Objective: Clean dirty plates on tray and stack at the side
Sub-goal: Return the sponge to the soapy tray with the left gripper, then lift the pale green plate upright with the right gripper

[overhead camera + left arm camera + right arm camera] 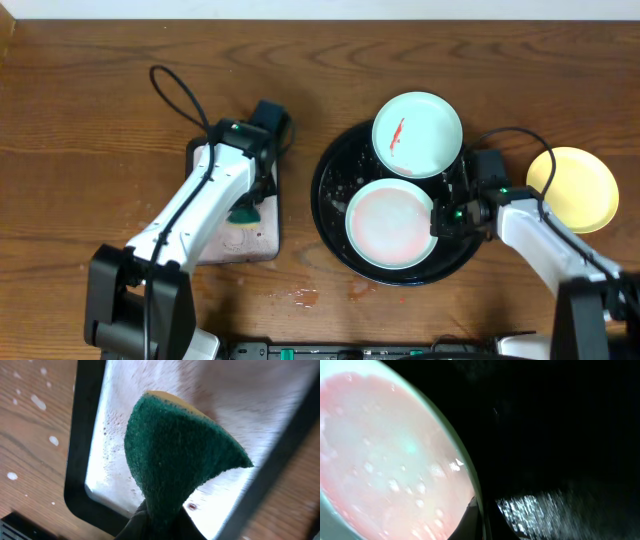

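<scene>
Left gripper [248, 200] clamped on green sponge [175, 460], above small rectangular tray [85, 435]. Right gripper [441, 216] pinched shut on pink-smeared plate [388, 224] rim, inside round black tray [330, 180].

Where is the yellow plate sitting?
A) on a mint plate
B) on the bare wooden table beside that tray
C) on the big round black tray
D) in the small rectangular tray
B: the yellow plate lies on the wooden table, outside the rim of the round black tray.
</scene>
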